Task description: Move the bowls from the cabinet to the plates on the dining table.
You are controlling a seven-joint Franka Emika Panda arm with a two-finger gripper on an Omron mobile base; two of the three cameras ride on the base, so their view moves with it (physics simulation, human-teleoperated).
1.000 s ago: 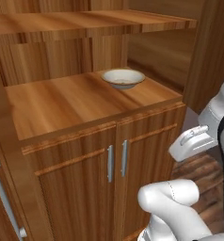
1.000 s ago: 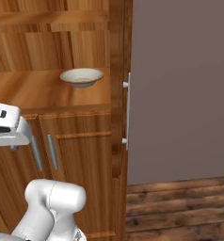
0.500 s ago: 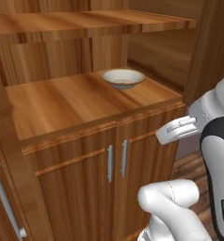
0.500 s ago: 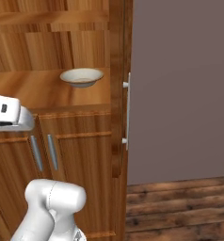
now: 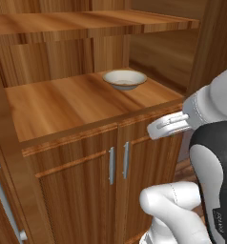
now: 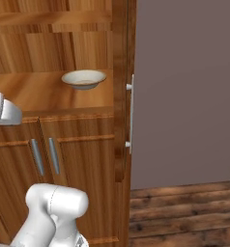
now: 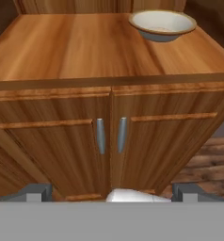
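Swung further in across the cabinet (image 5: 77,167) front since a second ago, wrist now higher and nearer the shelf lip in the left base view, base and scene holding steady. Gripper (image 7: 112,190) spread wide, fingertips (image 7: 36,192) far apart at the bottom of the hand view, nothing between them, nothing touched. Hovering out in front of the lower doors, short of the wood.

Beige bowl (image 5: 125,79) with brown rim sitting upright on the open wooden shelf (image 5: 63,102), back towards the right rear corner, well apart from the hand. Same bowl at upper right in the hand view (image 7: 162,24) and near the shelf's right end in the right base view (image 6: 83,78).

Shelf broad and bare to the left of the bowl. Upper shelf (image 5: 87,21) overhanging above, leaving a low slot to reach into. Two slim grey bar handles (image 7: 110,135) side by side on the closed lower doors, right below the shelf edge. Open cabinet door (image 6: 122,87) standing edge-on at the right with a vertical handle (image 6: 131,113), grey wall (image 6: 184,91) beyond, dark plank floor (image 6: 184,212) below.
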